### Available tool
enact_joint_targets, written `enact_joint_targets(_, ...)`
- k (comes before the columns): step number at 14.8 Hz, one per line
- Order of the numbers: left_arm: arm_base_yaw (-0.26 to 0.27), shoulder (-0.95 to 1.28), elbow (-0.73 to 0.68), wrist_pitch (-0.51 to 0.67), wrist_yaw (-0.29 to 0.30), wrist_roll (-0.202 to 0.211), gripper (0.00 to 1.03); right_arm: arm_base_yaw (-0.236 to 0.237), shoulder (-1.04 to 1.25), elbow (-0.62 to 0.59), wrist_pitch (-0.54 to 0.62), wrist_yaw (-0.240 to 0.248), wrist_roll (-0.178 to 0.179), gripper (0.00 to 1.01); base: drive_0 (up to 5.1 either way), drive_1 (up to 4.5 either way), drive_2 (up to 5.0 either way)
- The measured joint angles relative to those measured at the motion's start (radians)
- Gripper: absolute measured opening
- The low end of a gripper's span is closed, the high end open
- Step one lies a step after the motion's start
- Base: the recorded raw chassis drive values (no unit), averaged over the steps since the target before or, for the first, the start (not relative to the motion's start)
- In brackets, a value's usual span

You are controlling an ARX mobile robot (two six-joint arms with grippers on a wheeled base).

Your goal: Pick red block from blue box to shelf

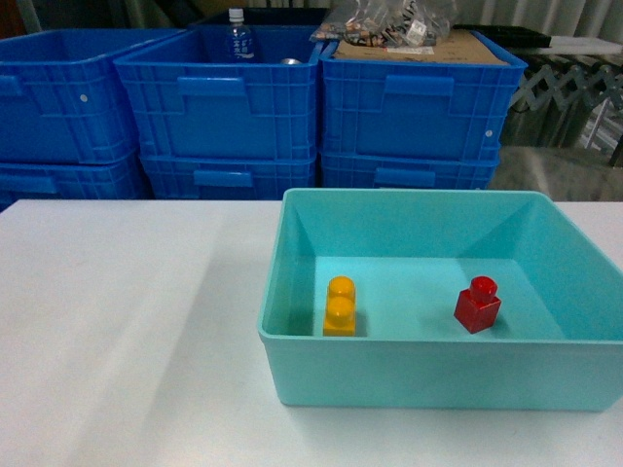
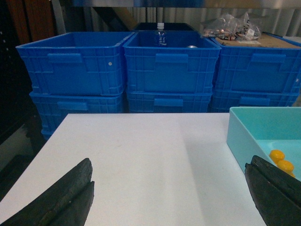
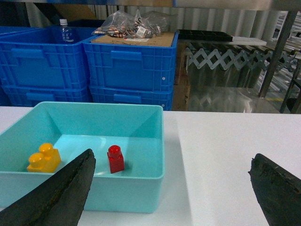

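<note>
Grippers: left gripper (image 2: 169, 197) and right gripper (image 3: 171, 190) both spread wide, empty. Red block (image 1: 477, 305) sits upright inside blue box (image 1: 428, 375), right of yellow brick (image 1: 340, 305). Dark blue crates (image 1: 229, 97) stand beyond.

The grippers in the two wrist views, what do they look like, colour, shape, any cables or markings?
Only the fingers show. The left gripper has two black, matte fingers with a rough texture, tapering like wedges; a seam runs along each. The right gripper looks the same: dark, coarse, pointed fingers at the frame's lower corners. No cables, markings or arm links are visible, and neither gripper appears in the head view.
</note>
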Motion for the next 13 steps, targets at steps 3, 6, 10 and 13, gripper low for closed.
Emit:
enact_joint_targets(3, 0.000, 0.000, 0.000, 0.000, 0.000, 0.000, 0.98, 0.000, 0.000, 0.000, 0.000, 0.000, 0.000, 0.98, 0.0, 0.00, 0.0)
enact_joint_targets(6, 0.000, 0.000, 0.000, 0.000, 0.000, 0.000, 0.98, 0.000, 0.000, 0.000, 0.000, 0.000, 0.000, 0.98, 0.0, 0.00, 0.0)
enact_joint_targets(10, 0.000, 0.000, 0.000, 0.000, 0.000, 0.000, 0.98, 0.000, 0.000, 0.000, 0.000, 0.000, 0.000, 0.98, 0.0, 0.00, 0.0)
enact_joint_targets(13, 0.000, 0.000, 0.000, 0.000, 0.000, 0.000, 0.98, 0.000, 0.000, 0.000, 0.000, 0.000, 0.000, 0.98, 0.0, 0.00, 0.0)
